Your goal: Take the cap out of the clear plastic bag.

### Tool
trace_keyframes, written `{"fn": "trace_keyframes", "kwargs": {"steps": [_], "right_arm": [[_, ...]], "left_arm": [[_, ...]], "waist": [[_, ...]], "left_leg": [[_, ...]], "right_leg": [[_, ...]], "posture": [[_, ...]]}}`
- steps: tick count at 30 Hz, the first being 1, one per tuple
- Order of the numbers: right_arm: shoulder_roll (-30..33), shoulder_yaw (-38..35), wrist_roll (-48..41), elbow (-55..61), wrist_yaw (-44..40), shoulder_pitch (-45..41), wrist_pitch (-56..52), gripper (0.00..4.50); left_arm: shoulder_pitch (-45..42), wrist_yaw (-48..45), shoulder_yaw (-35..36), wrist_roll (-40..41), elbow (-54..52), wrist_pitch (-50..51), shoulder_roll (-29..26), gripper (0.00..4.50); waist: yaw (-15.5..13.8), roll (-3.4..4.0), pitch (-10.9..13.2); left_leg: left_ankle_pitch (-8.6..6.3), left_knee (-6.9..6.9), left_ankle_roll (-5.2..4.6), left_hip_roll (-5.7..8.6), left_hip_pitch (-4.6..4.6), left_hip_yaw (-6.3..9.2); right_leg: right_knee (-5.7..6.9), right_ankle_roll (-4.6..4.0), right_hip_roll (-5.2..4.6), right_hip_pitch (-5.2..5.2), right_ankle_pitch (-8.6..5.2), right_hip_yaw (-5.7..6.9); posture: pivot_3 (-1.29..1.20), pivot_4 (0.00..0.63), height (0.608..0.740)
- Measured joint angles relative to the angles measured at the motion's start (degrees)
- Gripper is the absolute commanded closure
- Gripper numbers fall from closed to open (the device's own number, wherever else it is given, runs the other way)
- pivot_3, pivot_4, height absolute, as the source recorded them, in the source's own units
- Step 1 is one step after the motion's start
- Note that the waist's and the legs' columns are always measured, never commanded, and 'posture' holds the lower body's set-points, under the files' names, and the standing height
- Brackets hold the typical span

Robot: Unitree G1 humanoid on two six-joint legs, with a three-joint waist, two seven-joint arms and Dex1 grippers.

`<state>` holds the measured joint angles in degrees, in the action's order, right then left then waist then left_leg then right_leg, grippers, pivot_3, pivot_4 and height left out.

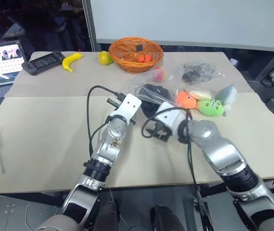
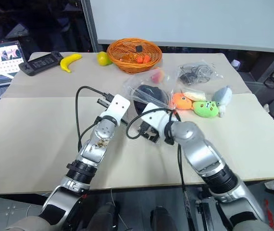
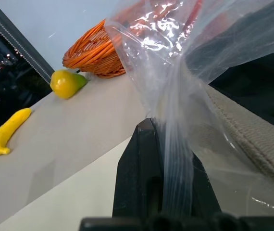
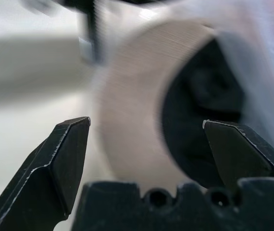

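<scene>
Cap (image 4: 142, 96) inside clear plastic bag (image 3: 185, 82), mid-table. Left gripper (image 3: 163, 144) clamped on bag edge. Right gripper (image 4: 146, 132) spread wide, facing cap.

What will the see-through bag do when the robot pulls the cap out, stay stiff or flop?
Probably flop: the clear plastic bag is thin and crinkled, bunched where the left claw pinches it. It looks light and may slide. The cap seems soft fabric, likely bending.

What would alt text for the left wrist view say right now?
The left gripper is shut on a fold of the clear plastic bag, with the cap inside it. Behind on the table are a wicker basket, a yellow-green pear and a banana.
</scene>
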<state>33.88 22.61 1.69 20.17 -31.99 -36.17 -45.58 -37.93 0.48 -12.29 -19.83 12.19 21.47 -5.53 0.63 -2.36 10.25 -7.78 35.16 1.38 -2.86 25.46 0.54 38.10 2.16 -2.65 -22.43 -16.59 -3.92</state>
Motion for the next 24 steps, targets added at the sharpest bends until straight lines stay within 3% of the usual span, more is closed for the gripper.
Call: {"fn": "trace_keyframes", "kwargs": {"steps": [12, 23, 24], "right_arm": [[-0.99, 10.98, 15.19, -7.45, 2.63, 1.57, 7.99, 0.02], [-7.05, 9.47, 22.55, -17.06, 9.90, 1.16, 14.53, 0.02], [-7.79, 9.08, 22.98, -17.87, 10.76, 1.15, 14.76, 0.26]], "left_arm": [[0.97, -0.77, 0.04, -0.32, -3.31, 0.76, -0.21, 4.50], [5.23, -4.46, -0.39, -0.37, -13.59, 4.59, -1.30, 4.50], [5.93, -4.89, -0.45, -0.40, -14.66, 5.13, -1.39, 4.50]], "waist": [[0.14, 0.00, 0.00], [0.12, 0.01, -0.01], [0.14, 0.01, -0.01]], "left_leg": [[0.00, 0.03, 0.00, 0.00, 0.00, -0.01], [0.01, 0.02, 0.02, 0.00, -0.17, 0.00], [0.01, 0.03, 0.02, 0.00, -0.17, 0.00]], "right_leg": [[0.02, 0.00, 0.00, 0.00, 0.00, -0.01], [0.08, -0.01, 0.00, 0.13, 0.01, -0.02], [0.08, -0.01, 0.00, 0.13, 0.01, -0.02]], "posture": [[0.00, 0.150, 0.740], [0.00, 0.150, 0.740], [0.00, 0.150, 0.740]]}}
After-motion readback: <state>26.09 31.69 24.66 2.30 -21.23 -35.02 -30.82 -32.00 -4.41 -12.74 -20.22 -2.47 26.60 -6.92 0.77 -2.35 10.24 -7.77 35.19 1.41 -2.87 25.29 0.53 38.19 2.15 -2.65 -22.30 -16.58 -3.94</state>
